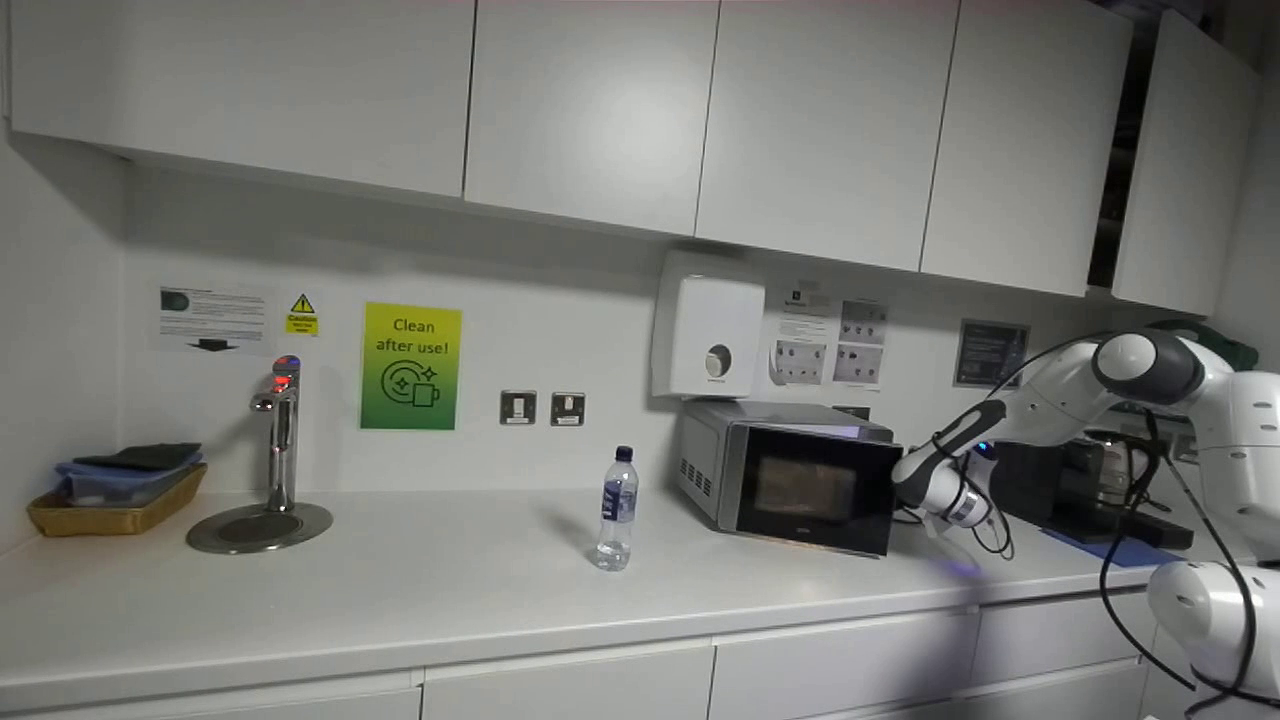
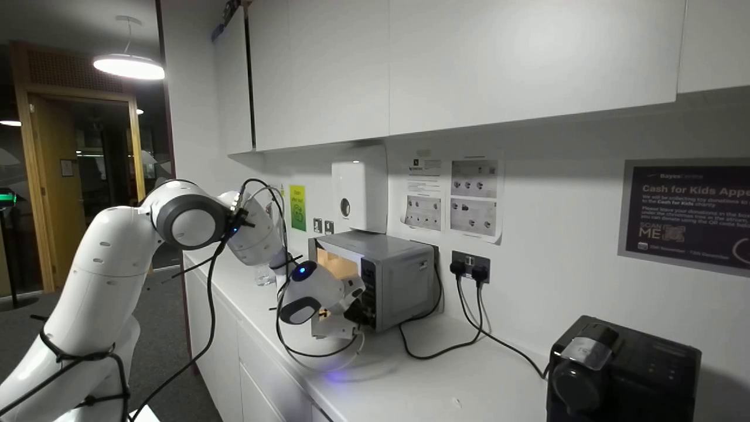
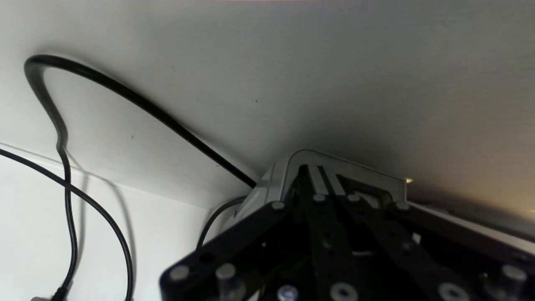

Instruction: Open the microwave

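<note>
White wall cupboards (image 1: 590,110) run above a long pale counter (image 1: 430,580) in both exterior views. A white robot arm (image 2: 111,269) reaches over the counter, its lower end at the front of a silver-grey microwave (image 1: 800,490). The microwave stands on the counter near the back wall (image 1: 570,300), its dark front facing out and tinted warm orange-brown in the middle. A white dispenser (image 1: 708,330) hangs on the wall just above it, and a black coffee machine (image 2: 624,375) stands well apart from it. In an exterior view, a shallow basket (image 1: 110,518) sits at the far left, with a shiny tap (image 1: 283,440) near it, a green poster (image 1: 410,367) on the wall, and an upright plastic bottle (image 1: 616,520) left of the microwave. The gripper (image 3: 324,173) is low at the microwave's front; in the wrist view its two fingers (image 3: 317,182) lie together, overlapping a lower corner. Whether they touch it cannot be told.
</note>
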Robot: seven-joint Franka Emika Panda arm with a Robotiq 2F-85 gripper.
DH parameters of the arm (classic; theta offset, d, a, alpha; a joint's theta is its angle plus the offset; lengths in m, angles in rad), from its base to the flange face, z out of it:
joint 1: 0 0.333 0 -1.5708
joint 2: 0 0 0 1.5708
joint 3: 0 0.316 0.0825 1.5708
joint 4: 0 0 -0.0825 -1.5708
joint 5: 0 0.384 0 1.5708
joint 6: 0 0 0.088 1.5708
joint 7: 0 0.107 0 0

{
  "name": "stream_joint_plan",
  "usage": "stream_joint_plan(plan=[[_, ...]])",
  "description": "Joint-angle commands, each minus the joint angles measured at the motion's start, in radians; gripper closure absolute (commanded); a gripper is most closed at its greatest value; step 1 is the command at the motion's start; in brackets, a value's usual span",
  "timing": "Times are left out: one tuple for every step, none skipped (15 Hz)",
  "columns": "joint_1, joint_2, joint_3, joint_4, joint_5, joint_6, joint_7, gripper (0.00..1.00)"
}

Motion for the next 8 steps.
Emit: stream_joint_plan(plan=[[0.043, -0.104, -0.003, 0.2, 0.01, 0.022, -0.028, 1.0], [0.043, -0.101, -0.003, 0.197, 0.005, 0.023, -0.025, 1.0], [0.044, -0.098, -0.003, 0.194, -0.002, 0.023, -0.017, 1.0], [0.046, -0.094, -0.003, 0.191, -0.003, 0.023, -0.006, 1.0], [0.047, -0.091, -0.003, 0.189, -0.004, 0.023, -0.002, 1.0], [0.048, -0.089, -0.003, 0.188, -0.005, 0.023, 0.004, 1.0], [0.049, -0.085, -0.002, 0.185, -0.003, 0.023, 0.007, 1.0], [0.05, -0.083, -0.002, 0.184, -0.001, 0.023, 0.016, 1.0]])
